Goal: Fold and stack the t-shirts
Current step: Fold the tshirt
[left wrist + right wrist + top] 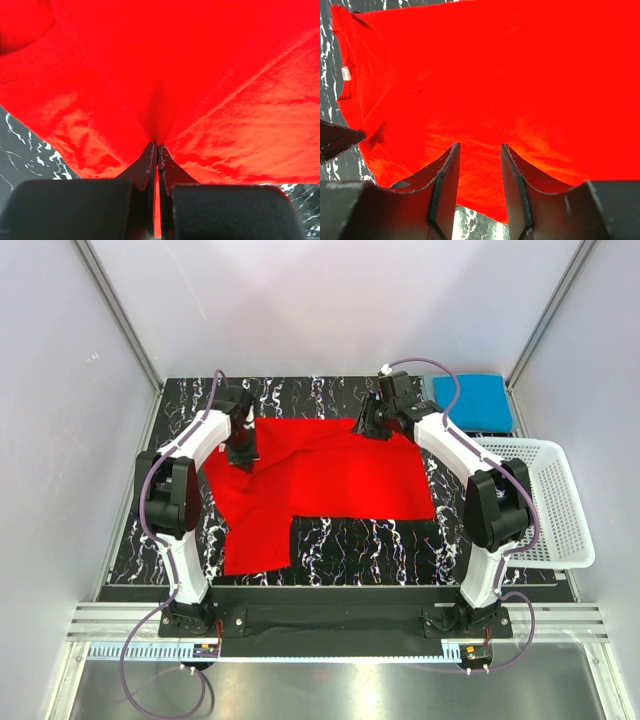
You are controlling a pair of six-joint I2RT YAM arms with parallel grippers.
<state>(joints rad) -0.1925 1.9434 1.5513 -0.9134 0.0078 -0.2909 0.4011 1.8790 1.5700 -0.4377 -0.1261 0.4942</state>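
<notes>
From above, the red t-shirt (340, 480) lies spread on the tabletop (350, 540), its long axis running left to right, with one flap reaching toward the near-left corner. The left pincer (243, 455) sits on the shirt's far-left part and the right pincer (370, 425) at its far-right edge, so each arm is nearest its own end. A folded blue t-shirt (472, 402) rests at the far-right corner.

In the left wrist view, the left pincer (157, 150) is clamped on a raised pinch of red cloth.

In the right wrist view, the right pincer (480, 160) stands with jaws apart over the shirt's edge, gripping nothing. Whether the tips touch the cloth is hard to tell. The collar (345, 85) lies off to its left, so closing here would probably take the hem side.
</notes>
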